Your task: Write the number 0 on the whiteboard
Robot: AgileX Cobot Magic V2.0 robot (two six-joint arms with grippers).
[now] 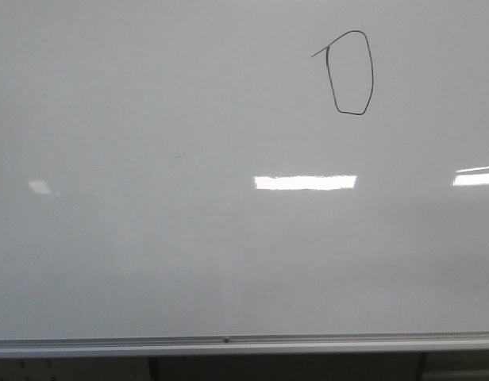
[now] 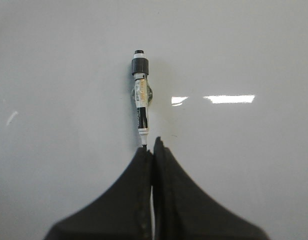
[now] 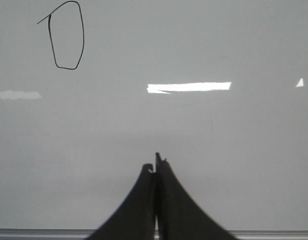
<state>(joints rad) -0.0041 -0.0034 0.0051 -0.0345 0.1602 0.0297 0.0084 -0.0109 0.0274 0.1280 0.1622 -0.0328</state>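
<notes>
Plainly, in the front view the large glossy pale grey-white whiteboard fills nearly everything, with its silver metal bottom rail running along the lower edge. The number 0, a thin dark hand-drawn tall oval with a short stray tail at its upper left, sits high on the board and to the right of centre, its long axis upright. The loop looks closed, so the writing appears done. Neither arm shows here.

From the left wrist view, the left gripper has its dark fingers pressed together on nothing, in front of a slim black-and-white marker pen. The pen hangs upright on the board, its narrow tip end down. Whether the tip touches the surface cannot be told. No drawn line shows in this view.

From the right wrist view, the right gripper has its jaws closed with nothing between them, facing the board squarely. The oval lies up and well off to its left. Since the left arm has the pen before it, any touch-up to the figure would fall to it.
</notes>
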